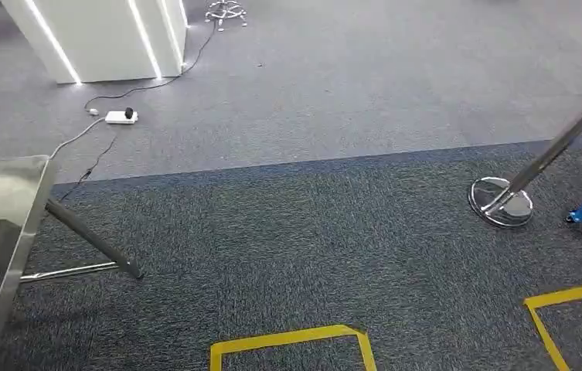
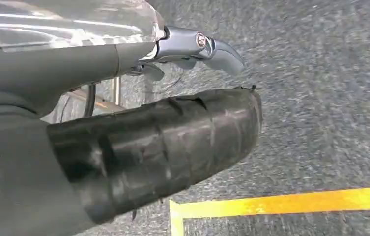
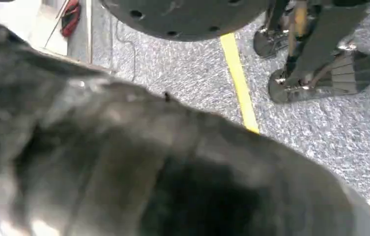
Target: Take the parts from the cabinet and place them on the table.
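While my left hand (image 2: pixel 173 132) hangs over grey carpet (image 1: pixel 311 247) beside the steel bench (image 1: pixel 5 193), I cannot tell its grasp; my right hand (image 3: pixel 148 167) is blurred, likewise unreadable.

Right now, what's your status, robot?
Left hand hanging over carpet, grip unclear. Right hand too blurred to judge. No parts seen. Steel table at left; chrome stand ahead right.

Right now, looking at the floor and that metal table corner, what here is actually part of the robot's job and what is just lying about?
Part of the job:
- steel table, where the parts should go
- left hand
- right hand, too blurred to read

Just lying about:
- white power strip with its cable
- chrome stand base
- yellow floor tape
- white lit counter
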### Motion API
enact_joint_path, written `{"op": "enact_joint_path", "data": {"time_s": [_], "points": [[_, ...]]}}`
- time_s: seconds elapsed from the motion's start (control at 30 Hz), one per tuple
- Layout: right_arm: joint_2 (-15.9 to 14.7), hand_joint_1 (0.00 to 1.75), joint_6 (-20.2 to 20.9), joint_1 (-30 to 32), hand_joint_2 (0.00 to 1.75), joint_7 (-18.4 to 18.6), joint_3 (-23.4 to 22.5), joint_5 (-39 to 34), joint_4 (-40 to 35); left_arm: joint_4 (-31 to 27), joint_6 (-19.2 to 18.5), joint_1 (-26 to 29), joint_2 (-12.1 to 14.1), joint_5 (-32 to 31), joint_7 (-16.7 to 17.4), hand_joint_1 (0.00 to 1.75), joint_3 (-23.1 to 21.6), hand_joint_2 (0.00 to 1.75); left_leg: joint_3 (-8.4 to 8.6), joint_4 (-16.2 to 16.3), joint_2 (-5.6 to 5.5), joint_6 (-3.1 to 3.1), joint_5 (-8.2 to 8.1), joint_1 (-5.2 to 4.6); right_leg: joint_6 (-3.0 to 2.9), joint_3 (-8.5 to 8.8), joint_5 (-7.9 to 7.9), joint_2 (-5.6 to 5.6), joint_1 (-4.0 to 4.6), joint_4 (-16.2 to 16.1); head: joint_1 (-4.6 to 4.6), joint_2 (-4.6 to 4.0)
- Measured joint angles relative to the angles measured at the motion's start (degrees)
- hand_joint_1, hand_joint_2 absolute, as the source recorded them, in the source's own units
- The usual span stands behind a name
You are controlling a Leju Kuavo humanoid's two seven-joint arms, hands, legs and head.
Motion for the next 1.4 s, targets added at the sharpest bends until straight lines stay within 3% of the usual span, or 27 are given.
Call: {"op": "enact_joint_path", "data": {"time_s": [0.1, 0.17, 0.27, 0.3, 0.33, 0.4, 0.43, 0.47, 0.53, 0.6, 0.63, 0.67, 0.7, 0.77, 0.8, 0.83, 0.9, 0.93, 0.97, 1.1, 1.13, 1.17, 1.2, 1.27, 1.3, 1.33, 1.4], "points": [[0.0, 0.0, 0.0, 0.1, 0.0, 0.3, 0.1, 0.1, 0.1, 0.0, -0.1, -0.7, 0.1, 0.0, 0.0, 0.0, 0.0, 0.0, 0.77, -0.2, 1.19, -0.84, -0.3, 0.0, -0.79, 0.01, 0.21, 1.6, -0.24, -0.6, 0.0, 0.0], [0.0, 0.0, 0.1, 0.0, 0.0, 0.4, 0.1, 0.1, 0.1, 0.0, -0.1, -0.7, 0.2, -0.1, -0.2, 0.0, 0.0, 0.0, -0.94, 4.0, -3.3, -1.16, -3.36, 0.36, -1.45, 0.25, 0.52, 2.38, -0.57, -0.9, -0.07, 0.0], [0.0, 0.0, 0.2, -0.1, 0.0, 0.4, 0.1, 0.2, 0.1, 0.0, -0.1, -0.4, 0.4, -0.1, -0.2, 0.0, 0.1, 0.0, -7.34, 17.1, -4.84, -1.42, -9.07, 0.47, -1.69, 0.19, 0.43, 4.23, -0.48, -0.8, -0.11, 0.0], [0.0, 0.0, 0.2, -0.1, 0.0, 0.5, 0.1, 0.2, 0.1, 0.0, -0.1, -0.3, 0.4, -0.1, -0.3, 0.0, 0.1, 0.0, -8.47, 18.9, -4.85, -1.45, -8.86, 0.48, -1.71, 0.23, 0.41, 5.0, -0.46, -0.7, -0.11, 0.0], [0.0, 0.0, 0.2, -0.1, 0.0, 0.5, 0.1, 0.2, 0.1, 0.0, -0.1, -0.2, 0.4, -0.1, -0.3, 0.0, 0.1, 0.0, -8.2, 17.6, -4.86, -1.42, -7.02, 0.52, -1.69, 0.3, 0.38, 5.84, -0.47, -0.6, -0.11, 0.0], [0.0, 0.0, 0.2, -0.2, 0.0, 0.6, 0.1, 0.2, 0.1, 0.0, -0.2, -0.2, 0.4, -0.2, -0.3, 0.0, 0.1, 0.0, -4.61, 8.5, -5.54, -1.18, -1.03, 0.56, -1.42, 0.39, 0.2, 7.55, -0.59, -0.3, -0.11, 0.0], [0.0, 0.0, 0.3, -0.2, 0.0, 0.6, 0.1, 0.2, 0.1, 0.0, -0.2, -0.2, 0.5, -0.2, -0.3, 0.0, 0.1, 0.0, -2.77, 3.8, -7.36, -1.05, 1.29, 0.67, -1.21, 0.37, 0.06, 8.2, -0.65, -0.1, -0.11, 0.0], [0.0, 0.0, 0.2, -0.2, 0.0, 0.6, 0.1, 0.2, 0.2, 0.0, -0.2, 0.0, 0.5, -0.2, -0.3, 0.0, 0.1, 0.0, -2.17, 1.9, -10.0, -0.86, 0.81, 0.64, -0.89, 0.07, -0.13, 8.72, -0.31, 0.3, -0.09, 0.0], [0.0, 0.0, 0.3, -0.3, 0.0, 0.6, 0.1, 0.3, 0.2, 0.0, -0.2, -0.2, 0.5, -0.3, -0.4, 0.0, 0.1, 0.0, -2.13, 1.5, -9.22, -0.65, 0.74, 0.55, -0.2, -0.55, 0.11, 9.83, -0.59, 0.4, -0.09, 0.0], [0.0, 0.0, 0.3, 0.1, 0.0, 0.7, 0.1, 0.4, 0.2, 0.0, -0.4, -0.5, 0.5, -0.3, -0.6, 0.0, 0.1, 0.0, -1.85, 1.0, -7.99, 0.12, 1.18, 0.71, 0.57, -0.78, 0.47, 11.09, -0.57, 0.2, -0.09, 0.0], [0.0, 0.0, 0.3, 0.1, 0.0, 0.7, 0.1, 0.5, 0.2, 0.0, -0.8, -0.5, 0.5, -0.2, -0.8, 0.0, 0.1, 0.0, -1.63, 0.5, -7.02, 0.7, 1.56, 0.96, 0.61, -0.79, -0.1, 9.58, -0.77, 0.9, -0.07, 0.0], [0.0, 0.0, 0.4, 0.1, 0.0, 0.7, 0.1, 0.5, 0.2, 0.0, -1.1, -0.4, 0.5, -0.2, -1.2, 0.0, 0.1, 0.0, -1.55, 0.3, -6.55, 1.15, 1.62, 0.89, 0.78, -1.62, -1.6, 6.36, -0.45, 2.7, 0.07, 0.0], [0.0, 0.0, 0.6, 0.0, 0.0, 0.8, 0.1, 0.6, 0.2, 0.0, -1.4, -0.4, 0.4, -0.2, -1.6, 0.0, 0.1, 0.0, -1.6, 0.2, -5.79, 1.37, 1.62, 0.81, 1.07, -3.53, -3.85, 4.69, -0.49, 6.4, 0.04, 0.0], [-0.1, 0.0, 0.8, -0.1, 0.0, 0.8, 0.1, 0.7, 0.3, 0.0, -1.9, -0.1, 0.4, 0.0, -1.9, 0.0, 0.1, 0.0, -1.64, 0.3, -4.05, 1.47, 1.46, 0.61, 1.5, -7.91, -7.75, 3.73, -0.72, 15.4, 0.04, 0.0], [-0.1, 0.0, 1.0, -0.1, 0.0, 0.8, 0.1, 0.7, 0.3, 0.0, -2.1, -0.1, 0.5, 0.0, -1.9, 0.0, 0.1, 0.0, -1.63, 0.3, -3.24, 1.46, 1.38, 0.57, 1.67, -9.1, -7.97, 3.61, -0.86, 17.7, 0.07, 0.0], [-0.1, 0.0, 1.0, -0.1, 0.0, 0.8, 0.1, 0.7, 0.3, 0.0, -2.1, -0.1, 0.5, 0.0, -2.1, 0.0, 0.1, 0.0, -1.53, 0.3, -2.54, 1.44, 1.28, 0.55, 1.76, -8.74, -6.75, 3.49, -0.99, 17.0, 0.04, 0.0], [-0.2, 0.0, 1.1, 0.1, 0.0, 0.8, 0.1, 0.7, 0.3, 0.0, -2.1, -0.2, 0.4, 0.0, -2.1, 0.0, 0.1, 0.0, -1.08, 0.3, -1.43, 1.19, 0.97, 0.55, 1.61, -4.38, -1.97, 2.62, -1.0, 8.8, 0.09, 0.0], [-0.4, 0.0, 1.0, 0.1, 0.0, 0.8, 0.1, 0.8, 0.3, 0.0, -2.1, -0.2, 0.3, 0.0, -2.2, 0.0, 0.1, 0.0, -0.72, 0.3, -0.88, 0.94, 0.76, 0.54, 1.27, -1.29, 0.38, 1.29, -0.89, 3.2, 0.06, 0.0], [-0.4, 0.0, 1.0, 0.0, 0.0, 0.8, 0.1, 0.8, 0.3, 0.0, -2.1, -0.1, 0.3, 0.0, -2.2, 0.0, 0.1, 0.0, -0.55, 0.3, -0.36, 0.67, 0.55, 0.36, 0.89, 0.17, -0.21, -1.27, -0.33, 0.2, 0.07, 0.0], [-0.6, 0.0, 1.0, 0.0, 0.0, 0.9, 0.2, 0.8, 0.3, 0.0, -2.1, -0.6, 0.2, 0.0, -2.2, 0.0, 0.1, 0.0, 0.0, 0.2, 1.65, -0.56, 0.22, 0.08, -0.36, -0.44, 0.08, 1.05, 0.27, -0.1, 0.02, 0.0], [-0.6, 0.0, 1.1, 0.0, 0.0, 0.9, 0.2, 0.8, 0.3, 0.0, -2.1, -0.7, 0.2, 0.0, -2.2, 0.0, 0.1, 0.0, -0.14, 0.5, 0.56, -1.03, -0.35, 0.24, -0.89, 0.2, 0.52, 1.59, -0.63, -0.9, -0.02, 0.0], [-0.6, 0.0, 1.2, 0.0, 0.0, 0.9, 0.2, 0.8, 0.3, 0.0, -2.1, -0.7, 0.2, 0.0, -2.2, 0.0, 0.1, 0.0, -0.57, 2.2, -2.5, -1.14, -1.67, 0.39, -1.16, 0.29, 0.58, 2.04, -0.58, -1.1, -0.02, 0.0], [-0.7, 0.0, 1.3, -0.1, 0.0, 0.9, 0.2, 0.8, 0.3, 0.0, -2.1, -0.6, 0.2, 0.0, -2.2, 0.0, 0.1, 0.0, -2.16, 5.7, -3.91, -1.19, -3.82, 0.46, -1.47, 0.21, 0.67, 2.41, -0.58, -1.0, -0.11, 0.0], [-0.7, 0.0, 1.3, -0.2, 0.0, 0.9, 0.2, 0.8, 0.3, 0.0, -2.1, -0.4, 0.2, 0.0, -2.2, 0.0, 0.1, 0.0, -6.57, 14.9, -4.73, -1.4, -7.8, 0.5, -1.56, 0.12, 0.67, 3.81, -0.45, -1.0, -0.09, 0.0], [-0.7, 0.0, 1.3, -0.2, 0.0, 0.9, 0.2, 0.8, 0.3, 0.0, -2.1, -0.2, 0.2, 0.0, -2.2, 0.0, 0.1, 0.0, -8.25, 18.0, -4.81, -1.46, -8.28, 0.49, -1.58, 0.09, 0.66, 4.63, -0.42, -0.8, -0.09, 0.0], [-0.7, 0.0, 1.3, -0.2, 0.0, 0.9, 0.2, 0.8, 0.3, 0.0, -2.1, -0.1, 0.2, 0.0, -2.1, 0.0, 0.2, 0.0, -8.58, 18.1, -4.82, -1.41, -7.22, 0.49, -1.64, 0.1, 0.61, 5.48, -0.42, -0.6, -0.09, 0.0], [-0.7, 0.0, 1.4, -0.2, 0.0, 0.9, 0.2, 0.8, 0.4, 0.0, -2.1, 0.0, 0.2, 0.0, -2.1, 0.0, 0.2, 0.0, -5.84, 10.9, -5.08, -1.15, -2.06, 0.52, -1.51, 0.11, 0.43, 7.15, -0.45, -0.2, -0.09, 0.0]]}}
